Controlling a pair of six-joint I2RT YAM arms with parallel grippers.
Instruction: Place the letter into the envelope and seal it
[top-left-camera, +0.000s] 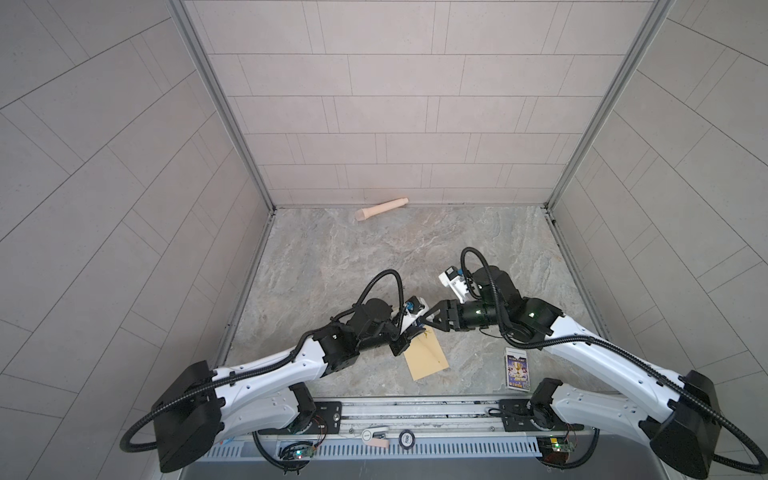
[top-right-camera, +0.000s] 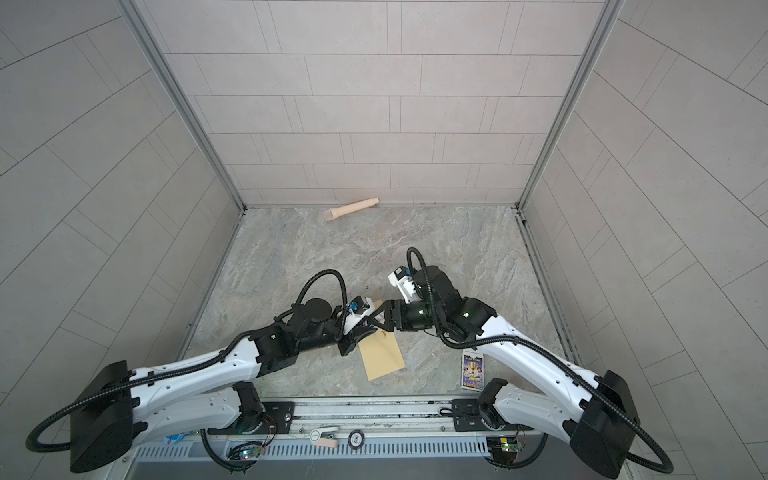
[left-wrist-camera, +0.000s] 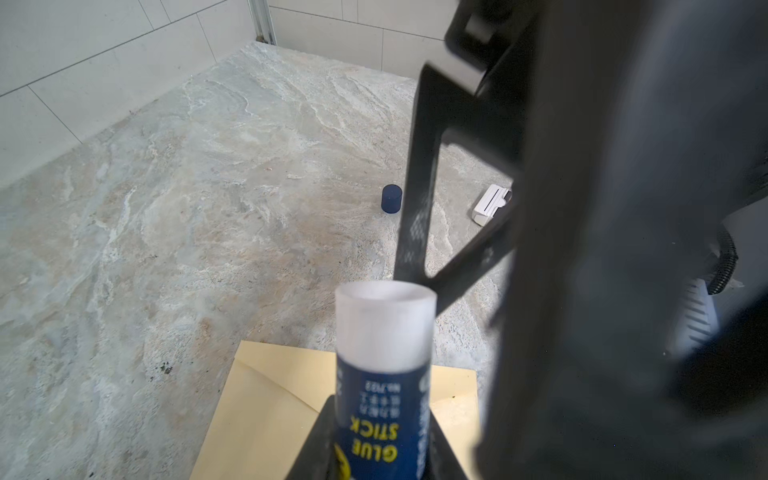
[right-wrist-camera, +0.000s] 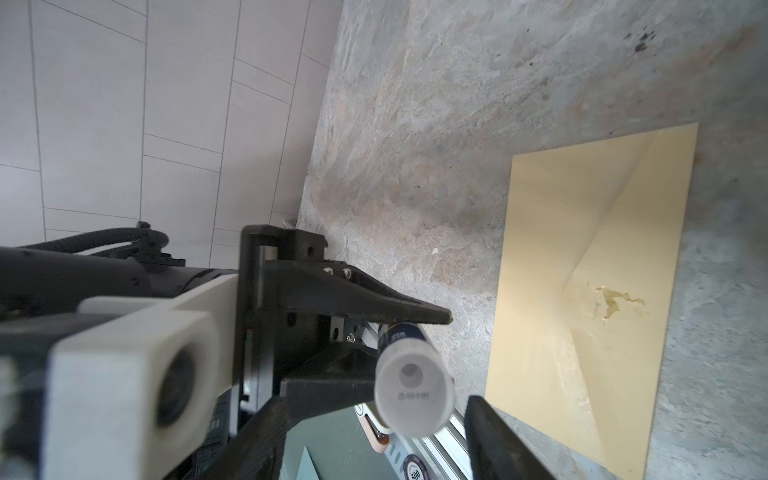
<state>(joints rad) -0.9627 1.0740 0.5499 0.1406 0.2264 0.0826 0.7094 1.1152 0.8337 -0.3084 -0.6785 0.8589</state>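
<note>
Your left gripper (left-wrist-camera: 378, 457) is pinched around the dark blue glue stick with yellow lettering (left-wrist-camera: 384, 374). It holds the stick above the table, with the white end facing your right gripper (right-wrist-camera: 376, 397). The right gripper's black fingers (right-wrist-camera: 498, 436) are spread on either side of that white end and do not touch it. The yellow-tan manila paper envelope (top-left-camera: 426, 357) lies flat on the grey marbled tabletop (top-left-camera: 374, 270), right under both grippers and near the front edge. Its pointed flap is folded down over the body, and a yellowish glue smear (right-wrist-camera: 615, 301) sits beside the flap's tip. You cannot tell whether the flap has stuck. A small dark blue cap (left-wrist-camera: 391, 199) stands on the table, apart from the envelope. A printed card box (top-left-camera: 517, 370) lies under your right arm.
</note>
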